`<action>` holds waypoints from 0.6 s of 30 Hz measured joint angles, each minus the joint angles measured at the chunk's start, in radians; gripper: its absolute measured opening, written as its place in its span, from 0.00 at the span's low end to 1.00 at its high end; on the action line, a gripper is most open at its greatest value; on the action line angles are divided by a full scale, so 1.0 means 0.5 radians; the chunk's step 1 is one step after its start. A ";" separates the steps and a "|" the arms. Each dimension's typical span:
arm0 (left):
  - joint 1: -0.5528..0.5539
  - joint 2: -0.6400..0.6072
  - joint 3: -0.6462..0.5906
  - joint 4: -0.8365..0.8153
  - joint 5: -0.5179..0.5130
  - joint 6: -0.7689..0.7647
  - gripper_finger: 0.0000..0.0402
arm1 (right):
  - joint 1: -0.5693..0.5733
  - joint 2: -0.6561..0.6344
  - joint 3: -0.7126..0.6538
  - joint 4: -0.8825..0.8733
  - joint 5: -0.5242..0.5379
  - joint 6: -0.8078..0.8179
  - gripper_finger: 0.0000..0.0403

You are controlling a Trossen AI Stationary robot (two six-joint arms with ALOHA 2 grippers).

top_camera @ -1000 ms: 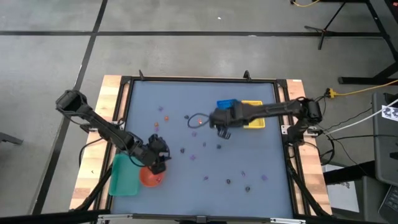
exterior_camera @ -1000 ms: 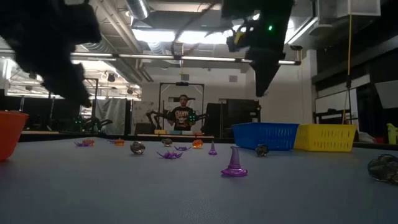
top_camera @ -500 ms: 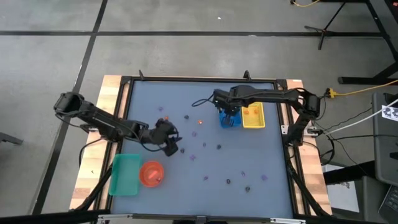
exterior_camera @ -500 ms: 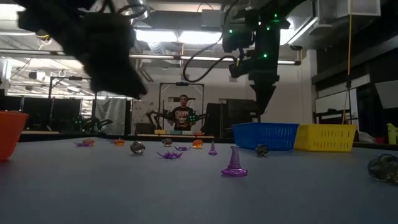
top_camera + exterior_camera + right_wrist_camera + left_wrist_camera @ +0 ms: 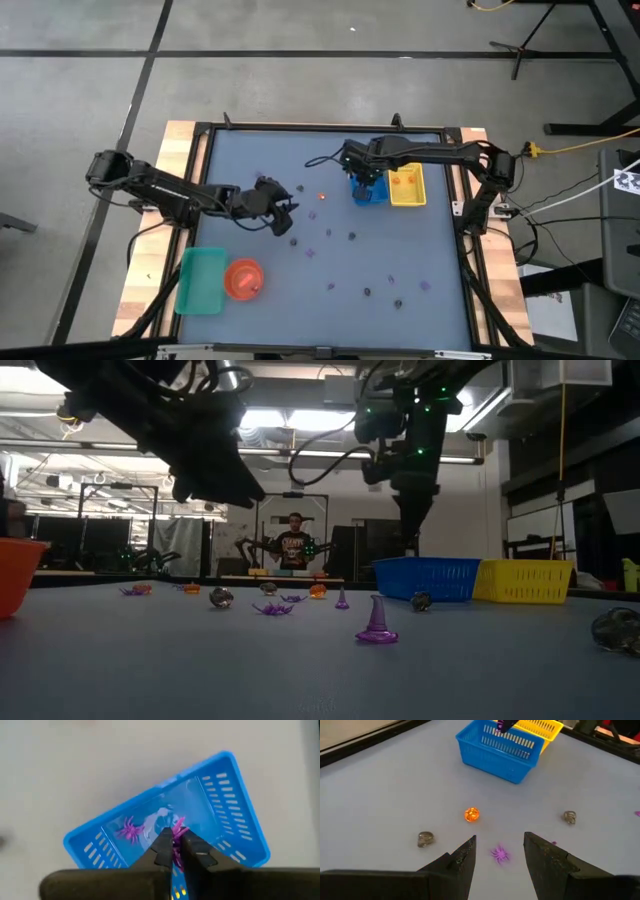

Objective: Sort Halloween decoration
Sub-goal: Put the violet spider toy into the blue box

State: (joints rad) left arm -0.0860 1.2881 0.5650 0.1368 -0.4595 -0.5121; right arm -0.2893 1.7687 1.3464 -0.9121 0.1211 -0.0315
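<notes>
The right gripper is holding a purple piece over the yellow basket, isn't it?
Not quite: the right gripper holds the purple piece over the blue basket, not the yellow one, as the right wrist view shows.

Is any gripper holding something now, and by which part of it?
The right gripper, above the blue tray, pinches a purple decoration by its lower end. The left gripper is open and holds nothing.

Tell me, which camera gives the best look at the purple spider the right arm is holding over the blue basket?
The right wrist view: the purple spider sits pinched in the right gripper, above the blue basket. The left wrist view shows it as a distant purple speck. The high and low views show only the arm there.
</notes>
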 joint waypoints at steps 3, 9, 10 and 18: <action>0.021 0.000 0.000 -0.001 0.000 0.001 0.37 | 0.000 0.000 0.000 0.006 0.000 -0.044 0.11; 0.088 0.000 0.000 -0.001 0.001 0.122 0.37 | 0.000 0.000 0.000 0.006 0.000 -0.053 0.23; 0.100 0.000 0.000 -0.002 0.003 0.147 0.37 | 0.000 0.000 0.000 0.006 0.001 -0.053 0.25; 0.166 0.000 0.000 -0.002 0.037 0.222 0.37 | 0.001 0.000 0.000 0.006 0.001 -0.054 0.38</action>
State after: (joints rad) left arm -0.0029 1.2881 0.5648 0.1356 -0.4409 -0.4009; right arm -0.2890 1.7687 1.3464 -0.9092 0.1215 -0.0585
